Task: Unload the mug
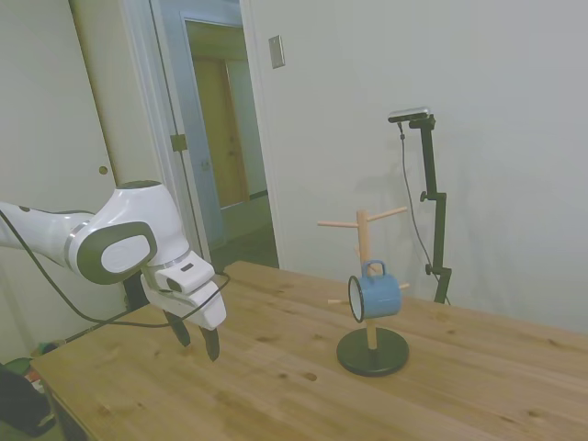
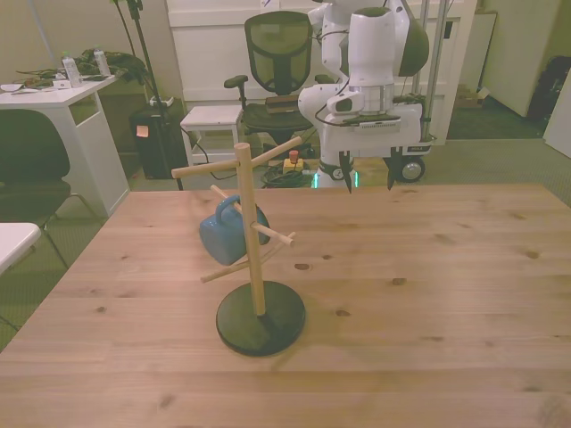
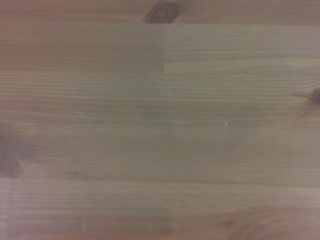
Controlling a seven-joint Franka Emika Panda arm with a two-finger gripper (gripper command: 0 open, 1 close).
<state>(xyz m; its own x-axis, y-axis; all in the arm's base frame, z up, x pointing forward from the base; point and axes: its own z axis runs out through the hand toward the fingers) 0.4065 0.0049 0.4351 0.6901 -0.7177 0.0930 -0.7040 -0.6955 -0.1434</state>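
table: one wooden table (image 2: 464, 294), and the near edge in the front view runs bare plank from corner to corner, plenty of open board on the front view's right.
peg stand: one wooden peg stand (image 2: 249, 234) on a round dark base (image 2: 260, 318), set on the table toward the front view's left, near the near edge; open wood all round the base.
pegs: thin wooden pegs jut from the post at different heights; the top ones are bare, i count five or so but cannot be sure.
mug: one blue mug (image 1: 376, 293), hanging by its loop handle on a lower peg, tipped on its side, off the table; in the front view the mug (image 2: 230, 232) sits behind the post on the front view's left side.
gap: wide clear stretch of table between the stand and the gripper, well apart.
gripper: one gripper (image 1: 197, 336), hovering just above the table close to the far edge in the front view, fingers pointing down, spread apart with nothing between them; gripper (image 2: 368, 182) sits toward the front view's right of the stand.
wrist view: only wood grain and a few knots, slightly soft.
beyond the far edge: one office chair (image 2: 278, 62).
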